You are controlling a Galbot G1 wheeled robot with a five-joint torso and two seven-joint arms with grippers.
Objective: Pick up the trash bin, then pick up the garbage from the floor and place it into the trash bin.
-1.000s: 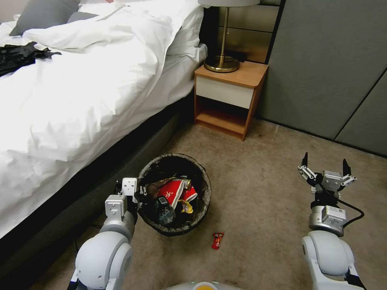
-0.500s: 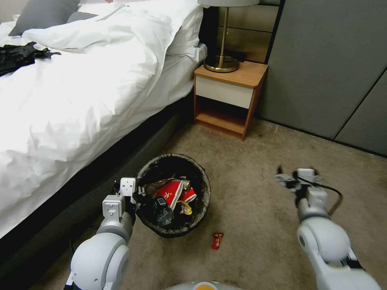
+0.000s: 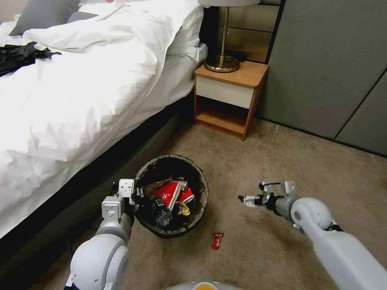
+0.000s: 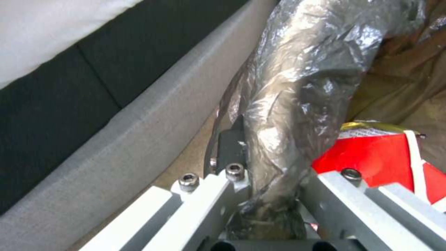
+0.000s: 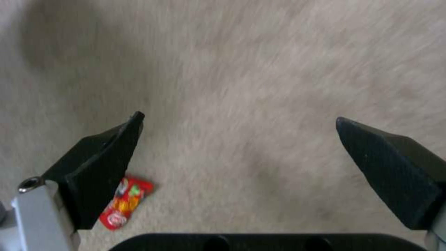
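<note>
Dark, crinkled plastic lines the trash bin [image 3: 171,197], a small round bucket held up over the tan carpet [image 3: 258,153] just beside the bed base [image 3: 80,189]. The bag is folded over the rim, and in the left wrist view its glossy, wrinkled film [image 4: 297,87] fills the middle. Inside the bin lie a crushed red-and-white paper cup [image 3: 169,192], a dark bottle [image 3: 160,212], a yellow wrapper [image 3: 184,208] and some brown scraps.

One piece of garbage is on the floor: a small red wrapper [image 3: 217,240], flat on the carpet just outside the bin's near rim, on the robot's right of it.

At the bin's left rim, the left gripper [image 4: 267,188] pinches the bagged edge, one finger outside the wall and one inside, next to the red cup.

Over bare carpet, the right gripper [image 3: 246,199] is held low, to the right of the bin and beyond the wrapper, pointing toward the bin. Its black fingertips [image 5: 100,164] are spread wide and hold nothing; in the right wrist view the red wrapper [image 5: 125,202] lies beside one fingertip, on the floor beneath it.
</note>
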